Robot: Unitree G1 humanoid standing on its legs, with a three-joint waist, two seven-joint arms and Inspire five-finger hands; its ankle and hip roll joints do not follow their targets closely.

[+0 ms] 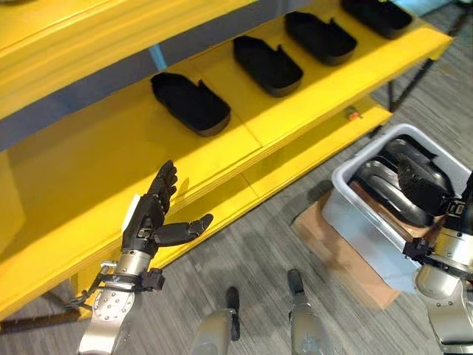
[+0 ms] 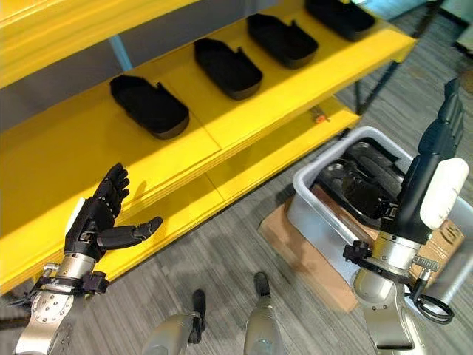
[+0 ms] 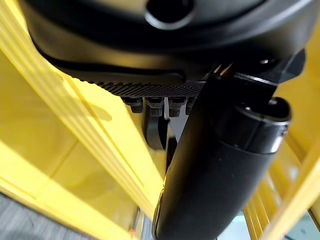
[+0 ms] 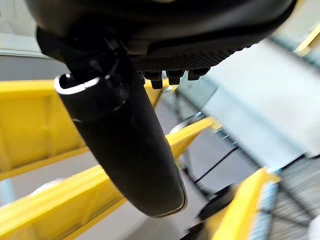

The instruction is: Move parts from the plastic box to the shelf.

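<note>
Apart from a bit of print with a letter "S" on the cardboard in the plastic box, no text, label, number or sign can be read anywhere in these views. The yellow shelf, the black parts on it and the plastic box carry no legible print.

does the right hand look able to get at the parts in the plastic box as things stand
Probably yes. The right hand is raised beside the plastic box with straight fingers, holding nothing. The box has no lid and the dark parts lie exposed at the top, so nothing blocks it from reaching down.
</note>
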